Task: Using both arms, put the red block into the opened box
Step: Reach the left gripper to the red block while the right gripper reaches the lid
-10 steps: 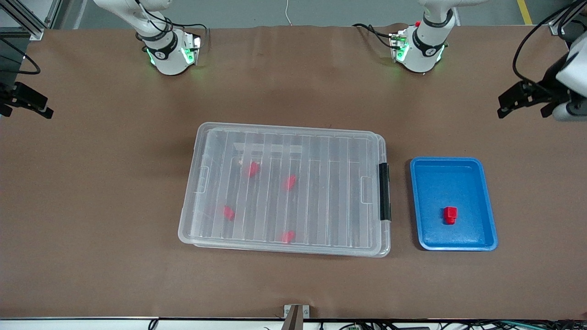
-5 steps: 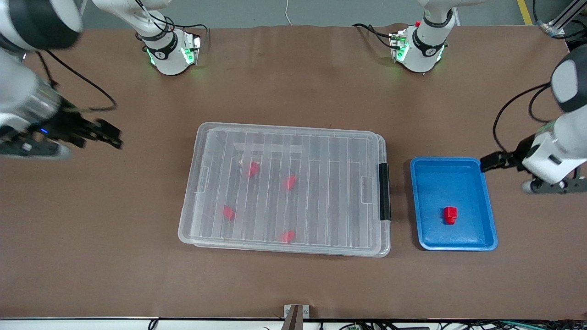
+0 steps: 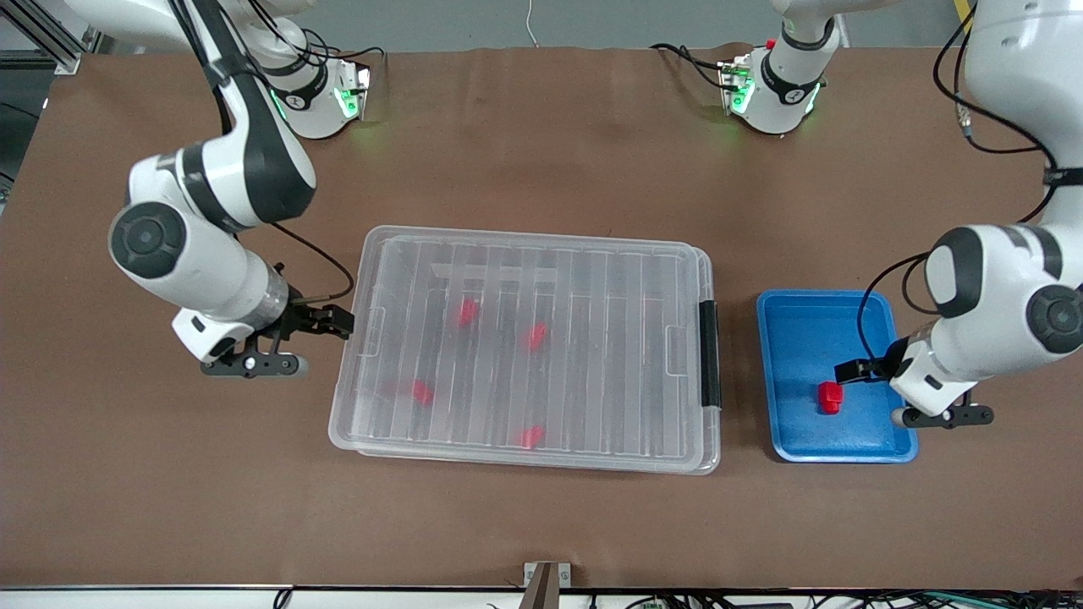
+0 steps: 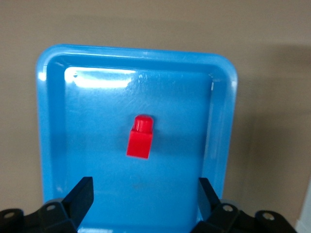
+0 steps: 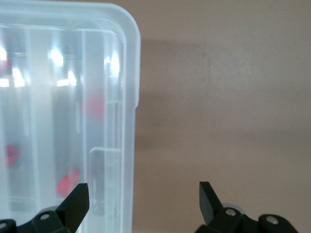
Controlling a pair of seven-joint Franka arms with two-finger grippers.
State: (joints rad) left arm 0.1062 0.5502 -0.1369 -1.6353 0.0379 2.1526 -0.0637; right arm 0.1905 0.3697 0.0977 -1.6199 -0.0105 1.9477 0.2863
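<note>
The small bright red plastic block [image 4: 140, 137] is seen lying loose in the blue tray [image 3: 778, 372] beside the lidded clear plastic box [image 3: 685, 355], framed by the wide-spread left gripper [image 4: 146, 196], while the empty, spread right gripper [image 3: 334, 321] is held at the box's end nearest the right arm, so a misaligned pinch could skid the block away.

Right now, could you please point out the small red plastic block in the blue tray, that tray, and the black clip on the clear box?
red block [image 3: 830, 396]: front view, top face.
blue tray [image 3: 822, 297]: front view, rim.
black clip [image 3: 709, 353]: front view, mid-length.
</note>
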